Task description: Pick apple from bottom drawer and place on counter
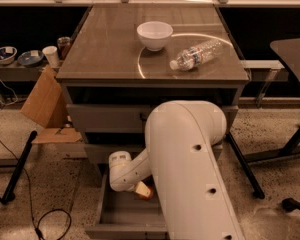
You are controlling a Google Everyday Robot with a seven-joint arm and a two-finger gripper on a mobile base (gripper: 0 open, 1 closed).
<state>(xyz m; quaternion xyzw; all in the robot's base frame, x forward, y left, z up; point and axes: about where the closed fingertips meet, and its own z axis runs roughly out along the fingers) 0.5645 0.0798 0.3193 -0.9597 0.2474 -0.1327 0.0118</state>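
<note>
The bottom drawer [121, 217] is pulled open below the two shallower grey drawers. The apple [148, 193] lies inside it near the back; only a small reddish part shows past my arm. My gripper [141, 189] reaches down into the drawer and sits right at the apple, mostly hidden by the large white arm [190, 174]. The counter [105, 49] is the glossy grey-brown cabinet top above, with a pale ring mark on it.
A white bowl [154, 34] and a plastic water bottle [196, 54] lying on its side are on the counter. A cardboard box [45, 101] leans at the left. A black cable [50, 219] lies on the floor. A dark table [295, 49] stands at the right.
</note>
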